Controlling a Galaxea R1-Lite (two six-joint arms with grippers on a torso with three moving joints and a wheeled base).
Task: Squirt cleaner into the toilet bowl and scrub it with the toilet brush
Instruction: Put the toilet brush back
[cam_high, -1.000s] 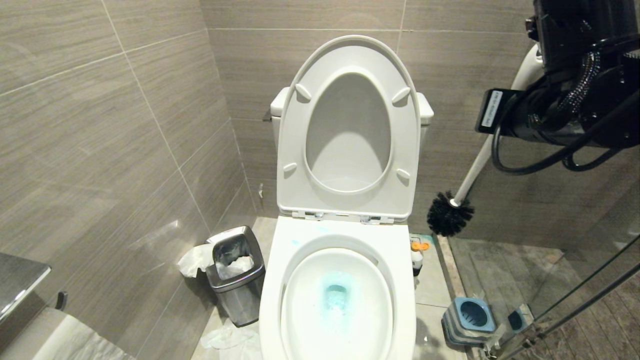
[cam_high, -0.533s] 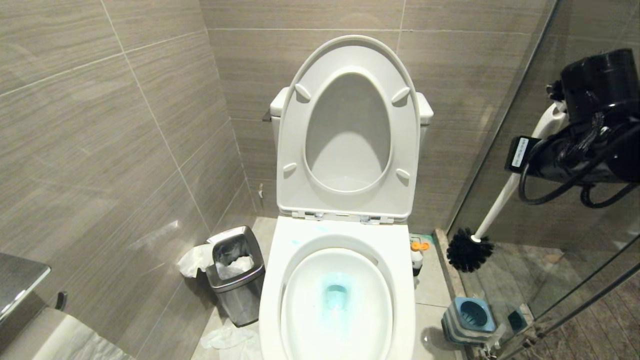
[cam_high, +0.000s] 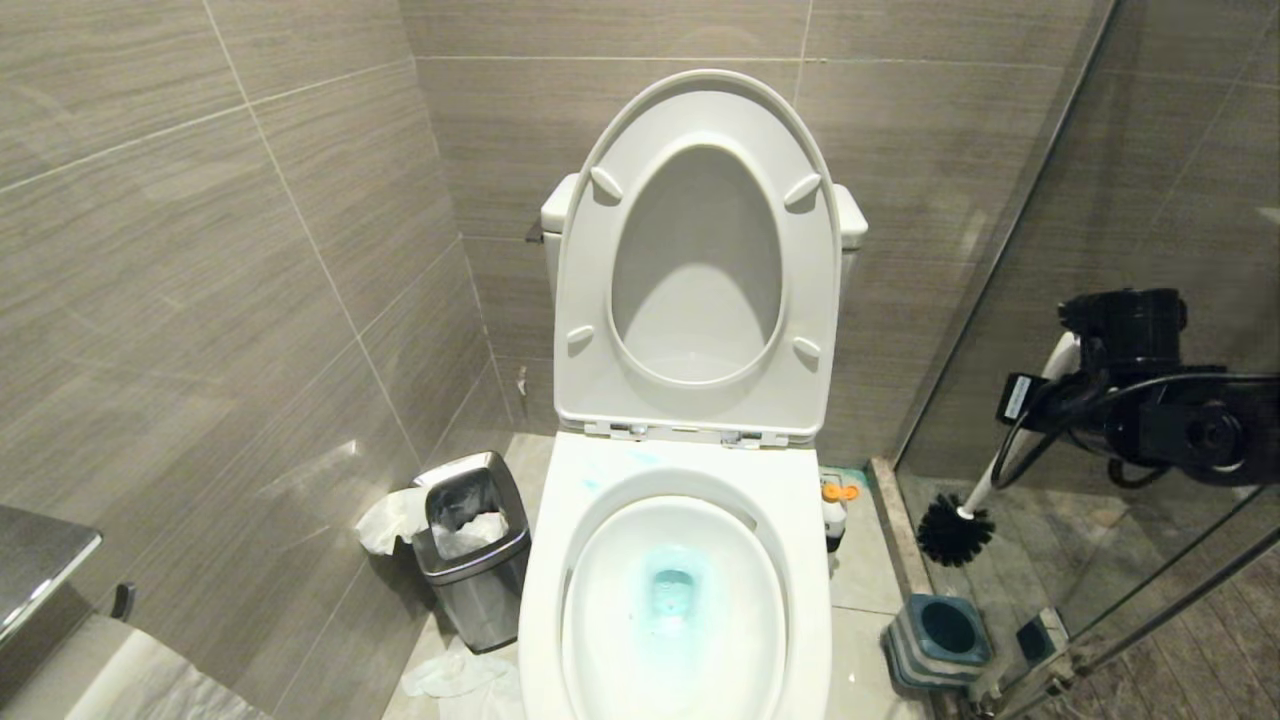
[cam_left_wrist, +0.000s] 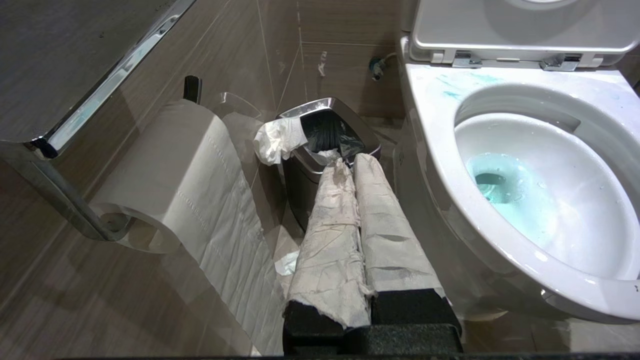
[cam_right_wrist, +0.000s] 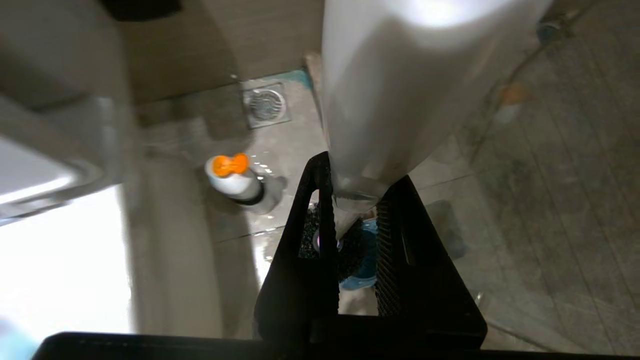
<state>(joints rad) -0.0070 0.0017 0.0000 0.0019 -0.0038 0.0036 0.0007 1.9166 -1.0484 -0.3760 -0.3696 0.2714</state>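
The white toilet bowl stands with seat and lid raised, and blue-tinted water lies at its bottom. My right gripper is at the right, shut on the top of the toilet brush's white handle. The black bristle head hangs just above the blue-grey holder. The cleaner, a white bottle with an orange cap, stands on the floor beside the toilet. My left gripper is parked low on the toilet's left, its paper-wrapped fingers shut on nothing.
A steel waste bin with tissue in it stands left of the toilet, and more tissue lies on the floor. A paper roll hangs on the left wall. A glass shower partition rises at the right. A floor drain sits behind the bottle.
My right arm has come down and to the right with the brush. The bristle head has sunk from beside the raised seat to just above the holder.
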